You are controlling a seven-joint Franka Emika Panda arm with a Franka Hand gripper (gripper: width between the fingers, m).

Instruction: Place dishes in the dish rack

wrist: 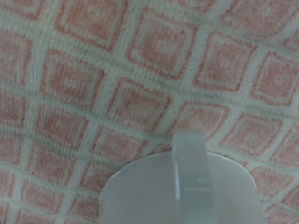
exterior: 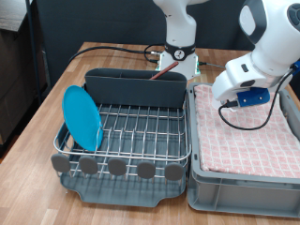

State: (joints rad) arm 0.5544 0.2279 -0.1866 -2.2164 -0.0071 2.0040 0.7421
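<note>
even indoor light; exterior view sharp, wrist view blurred.

A wooden table [exterior: 37, 112] with a warm brown grain is seen under even, soft light. Behind it, the background [exterior: 94, 19] is kept dark. A black cable [exterior: 112, 49] is laid across the tabletop's far part.

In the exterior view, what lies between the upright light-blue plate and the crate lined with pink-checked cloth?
Bare silver wire grid of the dish rack and, at the back, its dark grey holder lie between the round light-blue plate and the grey cloth-lined crate, per the exterior view.
</note>
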